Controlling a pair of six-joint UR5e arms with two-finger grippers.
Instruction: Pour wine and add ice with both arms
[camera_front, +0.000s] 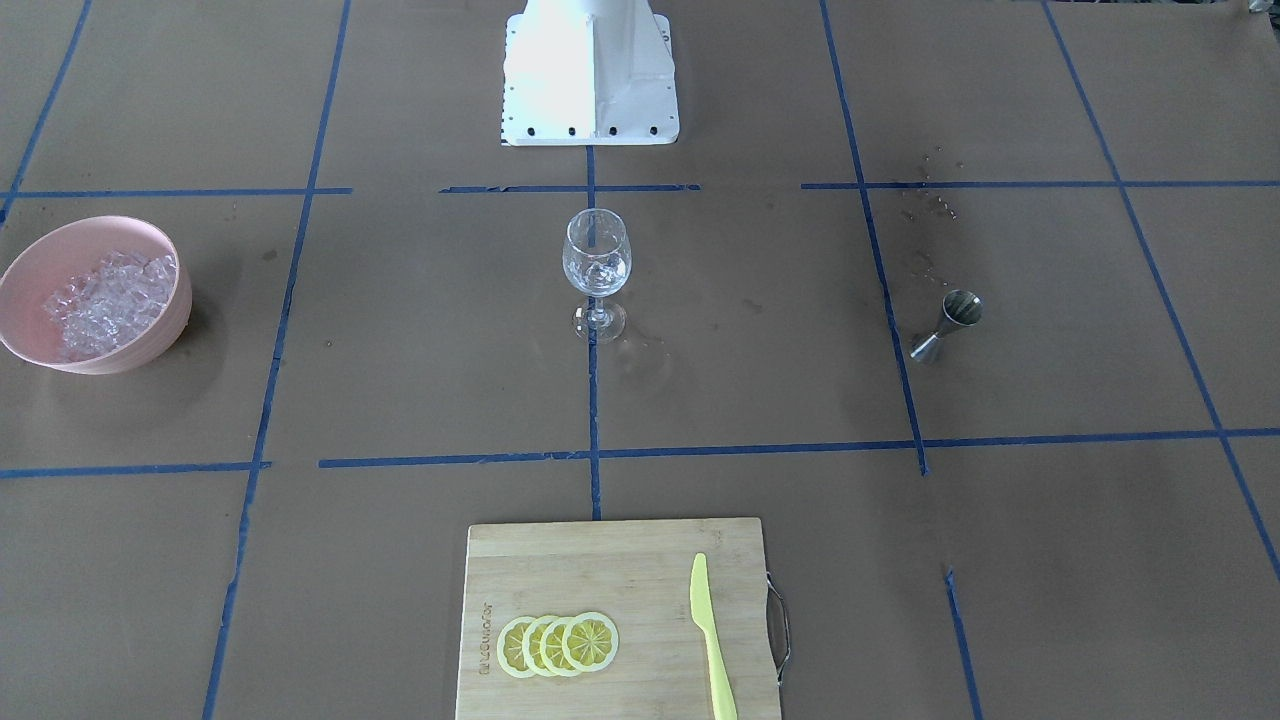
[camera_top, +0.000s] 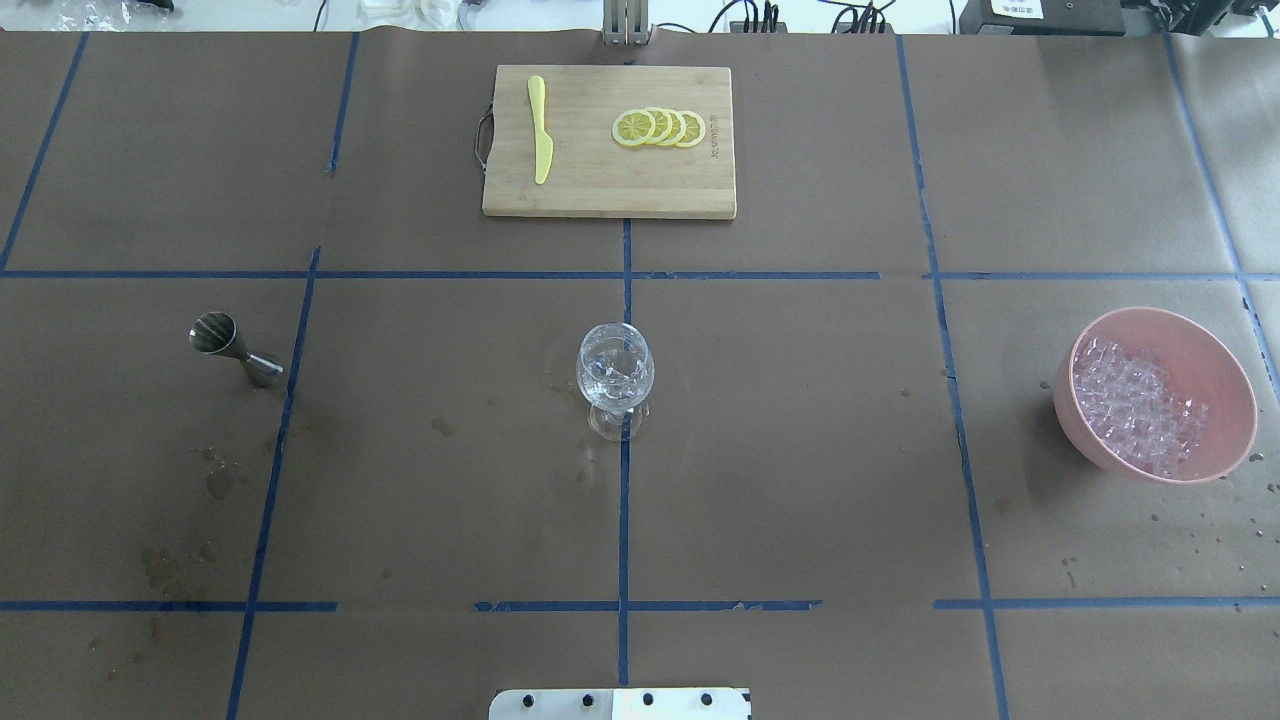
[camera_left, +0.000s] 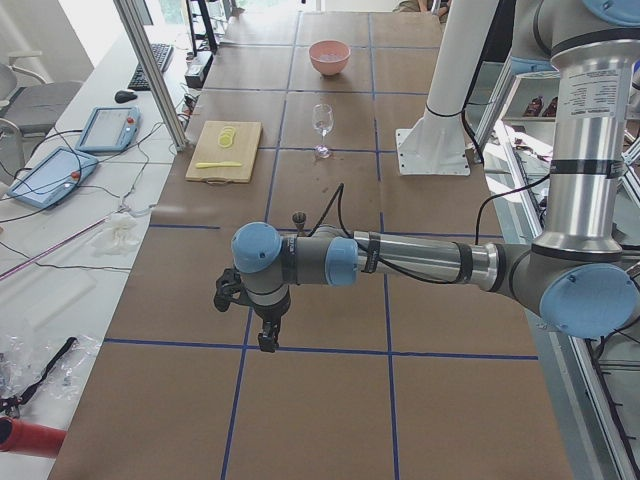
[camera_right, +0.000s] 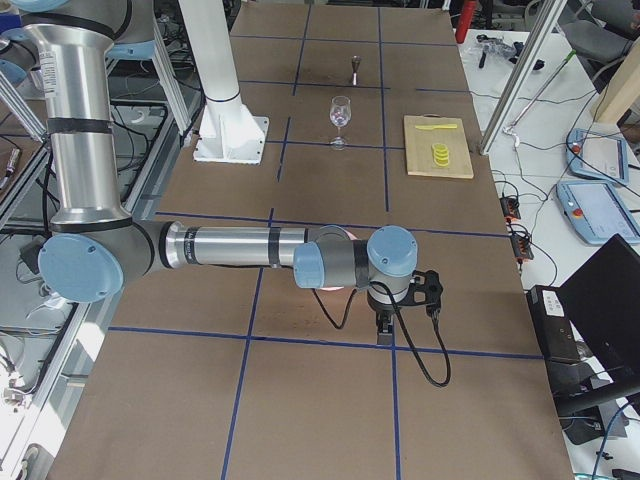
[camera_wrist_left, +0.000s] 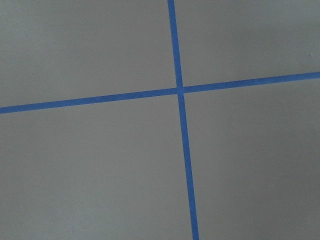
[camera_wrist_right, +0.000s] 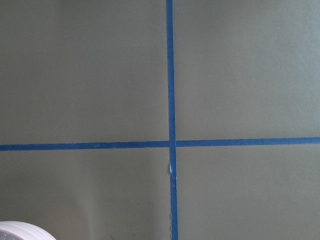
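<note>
- Desk (camera_top: 800, 450): brown paper cover with a grid of blue tape lines, and dark spots and stains on the paper.
- Steel jigger (camera_top: 235, 350), far left in the overhead view: stands upright on its small cone, wide cup up. Cannot tell whether anything is in it.
- Bamboo cutting board (camera_top: 608, 190), far edge of the desk, centre: carries 1 yellow plastic knife (camera_top: 540, 130) on its left part and 4 overlapping lemon slices (camera_top: 660, 127) to the right of the knife.
- Wine glass (camera_top: 614, 375), centre of the desk, upright with its foot on a blue tape line. The bowl of the glass shows clear, glinting content; cannot tell cubes from liquid.
- Pink bowl (camera_top: 1225, 400), far right, well apart from the glass: holds the ice (camera_top: 1135, 405), a heap of clear cubes filling most of the bottom.
- Left arm (camera_left: 420, 262), near arm in the exterior left view: stretched level over the end of the desk, well apart from the jigger.
- Left end effector (camera_left: 267, 338): points down over the paper near a tape crossing. Opening: wide open. Its wrist view shows only paper and 2 crossing tape lines.
- Right arm (camera_right: 240, 246), near arm in the exterior right view: stretched level over the other end of the desk.
- Right end effector (camera_right: 383, 327): points down close to a tape line. Opening: wide open. Its wrist view shows paper, a tape cross and a pale curved edge (camera_wrist_right: 15, 230) at the bottom-left corner.
</note>
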